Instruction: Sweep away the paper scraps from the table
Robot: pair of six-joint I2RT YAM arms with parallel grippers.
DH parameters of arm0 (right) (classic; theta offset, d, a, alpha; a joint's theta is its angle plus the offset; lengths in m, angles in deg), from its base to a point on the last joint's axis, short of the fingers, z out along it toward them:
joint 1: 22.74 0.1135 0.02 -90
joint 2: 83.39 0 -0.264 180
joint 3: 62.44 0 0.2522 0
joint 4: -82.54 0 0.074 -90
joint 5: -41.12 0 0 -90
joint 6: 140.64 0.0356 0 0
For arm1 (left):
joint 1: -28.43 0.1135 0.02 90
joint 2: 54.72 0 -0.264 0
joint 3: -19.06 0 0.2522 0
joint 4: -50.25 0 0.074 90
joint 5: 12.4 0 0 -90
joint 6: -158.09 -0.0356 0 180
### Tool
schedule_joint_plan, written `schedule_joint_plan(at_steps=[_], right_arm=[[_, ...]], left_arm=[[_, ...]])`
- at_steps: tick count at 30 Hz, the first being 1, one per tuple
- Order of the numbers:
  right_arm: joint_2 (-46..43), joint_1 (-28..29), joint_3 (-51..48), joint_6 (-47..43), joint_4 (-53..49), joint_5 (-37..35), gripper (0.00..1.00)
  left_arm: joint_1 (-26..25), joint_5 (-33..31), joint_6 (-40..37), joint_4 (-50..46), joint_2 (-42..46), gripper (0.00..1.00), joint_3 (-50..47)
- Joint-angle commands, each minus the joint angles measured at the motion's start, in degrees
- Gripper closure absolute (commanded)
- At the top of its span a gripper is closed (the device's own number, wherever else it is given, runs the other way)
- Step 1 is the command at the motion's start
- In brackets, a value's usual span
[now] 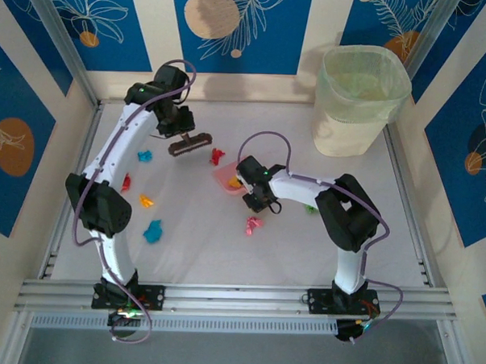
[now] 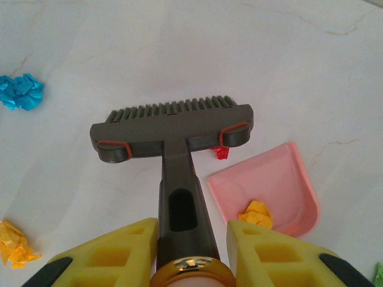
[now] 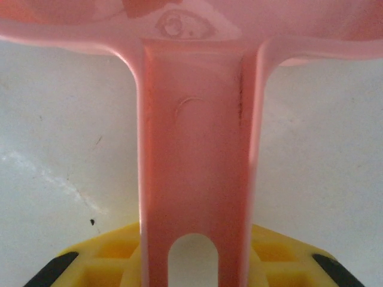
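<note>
Reaching far forward, left claw [image 2: 191, 242] clamps brush [image 2: 173, 128].

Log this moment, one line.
left claw: shut on brush | right claw: shut on dustpan | orange scrap in dustpan | other paper scraps on table

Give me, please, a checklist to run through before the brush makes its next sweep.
1. left gripper shut on brush handle: ok.
2. right gripper shut on dustpan handle: ok.
3. Dustpan's open edge faces the brush: ok.
4. red scrap lies between brush and dustpan: ok.
5. Bristles touching the table: not ok; brush is lifted.
6. Table swept clean: not ok; blue scrap lies loose.
</note>
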Motion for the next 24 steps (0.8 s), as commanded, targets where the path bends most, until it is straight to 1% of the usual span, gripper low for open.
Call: schedule_joint_plan(at_steps=[1, 5, 7, 10, 13, 19, 24], right_arm=[[1.74, 0.89, 1.29, -1.0, -3.79, 1.1, 1.0], [2.52, 0.89, 2.22, -0.82, -4.07, 0.98, 1.0], [2.65, 1.04, 2.62, -0.76, -3.94, 0.91, 1.0], [2.82, 1.31, 3.18, -0.59, -3.63, 0.67, 1.0], [3.18, 1.51, 3.59, -0.36, -3.79, 0.6, 1.0], [3.35, 1.24, 3.18, 0.37, -3.13, 0.59, 1.0], [3.56, -0.18, 3.31, 1.09, -2.32, 1.06, 1.0]], left_arm=[[-0.4, -0.71, 0.07, 2.56, -1.78, 1.0, 3.02], [-1.21, -0.55, -0.46, 0.02, -7.06, 1.0, 8.47], [-2.16, -2.19, -0.8, -0.88, -8.91, 1.0, 10.65], [-3.54, -3.89, -1.21, -0.68, -10.66, 1.0, 11.7], [-4.78, -3.86, -1.13, -1.16, -11.73, 1.0, 12.14], [-6.71, 0.18, -0.17, -3.37, -11.42, 1.0, 11.07], [-8.2, 4.44, 1.2, -3.17, -7.6, 1.0, 5.4]])
